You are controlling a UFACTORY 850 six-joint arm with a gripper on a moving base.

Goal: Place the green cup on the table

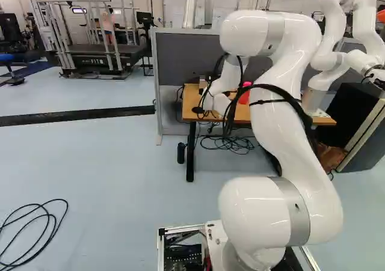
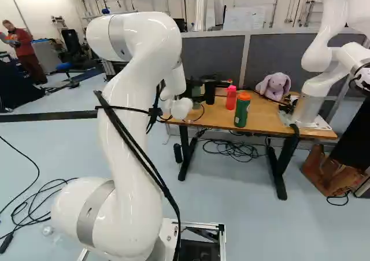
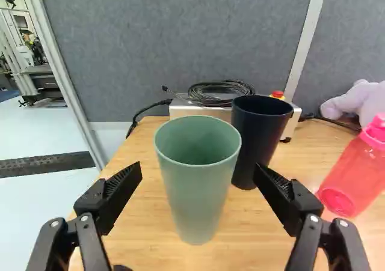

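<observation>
In the right base view my gripper [image 2: 193, 87] is a small dark shape at the table's left end, its fingertips not distinct. The wrist view shows the gripper [image 3: 197, 173] open, with one black finger on each side of the green cup [image 3: 198, 193] and a gap on both sides. That cup stands upright on the wooden table [image 3: 144, 247], empty inside as far as its rim shows. Just behind it, close to the right-hand finger's side, stands a black cup [image 3: 257, 139], partly covered by the green one.
A pink bottle [image 3: 355, 169] stands beyond the right-hand finger. Behind the cups are a box with coiled cable [image 3: 222, 94] and a grey partition [image 3: 180, 36]. A green bottle with orange lid [image 2: 242, 110], a plush toy [image 2: 274, 86] and another robot [image 2: 324, 64] are farther along.
</observation>
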